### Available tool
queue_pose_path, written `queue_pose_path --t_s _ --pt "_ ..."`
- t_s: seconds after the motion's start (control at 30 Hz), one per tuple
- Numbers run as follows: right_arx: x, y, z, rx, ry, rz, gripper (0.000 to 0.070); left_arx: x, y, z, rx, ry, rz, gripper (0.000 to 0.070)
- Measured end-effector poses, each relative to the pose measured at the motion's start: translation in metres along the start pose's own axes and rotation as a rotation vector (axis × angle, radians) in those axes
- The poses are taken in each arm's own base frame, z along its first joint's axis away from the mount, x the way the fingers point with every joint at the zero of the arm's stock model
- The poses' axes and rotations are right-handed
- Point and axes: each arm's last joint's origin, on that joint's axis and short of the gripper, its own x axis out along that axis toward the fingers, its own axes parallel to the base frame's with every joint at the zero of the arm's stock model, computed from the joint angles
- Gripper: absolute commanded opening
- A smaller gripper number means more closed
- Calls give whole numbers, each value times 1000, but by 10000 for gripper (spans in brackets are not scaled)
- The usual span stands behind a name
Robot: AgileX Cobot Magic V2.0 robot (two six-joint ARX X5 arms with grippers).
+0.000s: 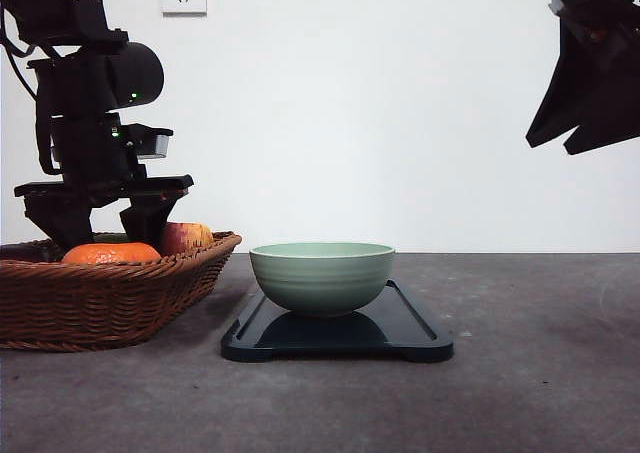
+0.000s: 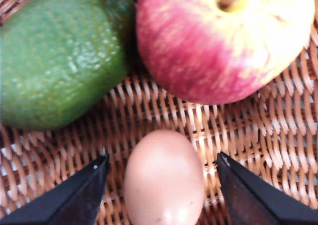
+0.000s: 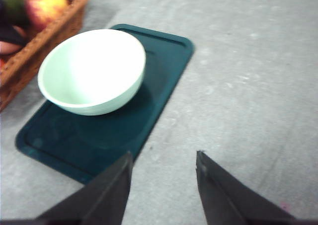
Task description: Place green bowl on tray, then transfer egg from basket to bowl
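Observation:
The egg (image 2: 164,180), smooth and pale reddish-brown, lies on the woven floor of the basket (image 2: 164,106). My left gripper (image 2: 164,160) is open, one finger on each side of the egg with a gap to each. In the front view the left gripper (image 1: 105,225) reaches down into the basket (image 1: 100,298). The green bowl (image 1: 322,276) stands upright on the dark tray (image 1: 400,335), right of the basket. My right gripper (image 1: 590,83) hangs high at the upper right, open (image 3: 164,165) and holding nothing, with the bowl (image 3: 92,68) and tray (image 3: 109,135) below it.
A red-yellow apple (image 2: 223,41) and a green avocado (image 2: 59,56) lie in the basket just beyond the egg. An orange (image 1: 110,254) and the apple (image 1: 185,237) show above the rim. Grey tabletop (image 1: 540,353) stretches right of the tray. A white wall stands behind.

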Motion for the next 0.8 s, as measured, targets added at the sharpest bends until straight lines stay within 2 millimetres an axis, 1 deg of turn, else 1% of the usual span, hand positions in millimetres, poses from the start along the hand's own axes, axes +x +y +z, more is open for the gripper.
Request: queue_pose_path --t_s 0.3,0.5,0.67,0.73,0.8 --pt "0 0 0 0 0 -1 253 0 0 -2 0 19 0 437" --pt "0 0 0 0 0 -1 253 0 0 -4 0 36 0 417" --pt "0 0 0 0 0 -1 253 0 0 -4 0 44 0 284" --pt "0 0 0 0 0 -1 253 0 0 -4 0 45 0 264" --pt "0 0 0 0 0 -1 253 0 0 -4 0 45 0 262"
